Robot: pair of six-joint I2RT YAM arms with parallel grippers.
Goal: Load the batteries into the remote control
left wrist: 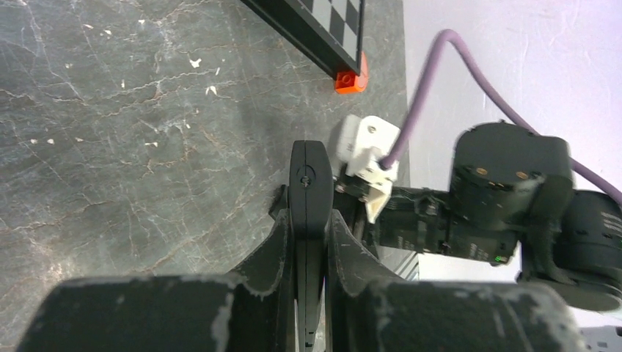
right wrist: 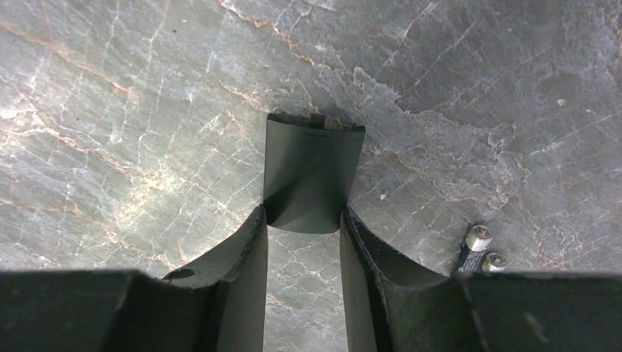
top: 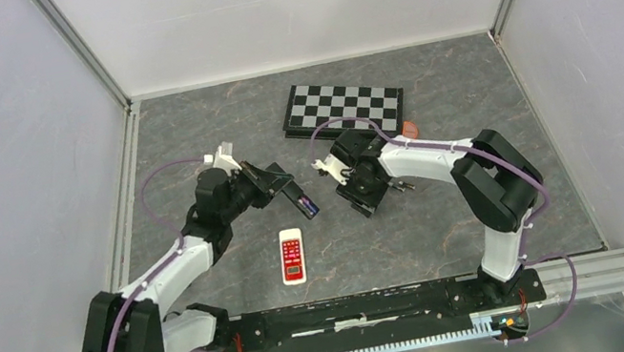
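The table is grey-veined, the board chequered black and white, the batteries dark (silvery ends).

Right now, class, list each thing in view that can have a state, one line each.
left gripper: shut on the black remote.
black remote: held by the left gripper.
right gripper: straddles the battery cover, grip unclear.
battery cover: off the remote, lying on the table.
batteries: two loose on the table, not loaded.
white remote: lying flat, untouched.
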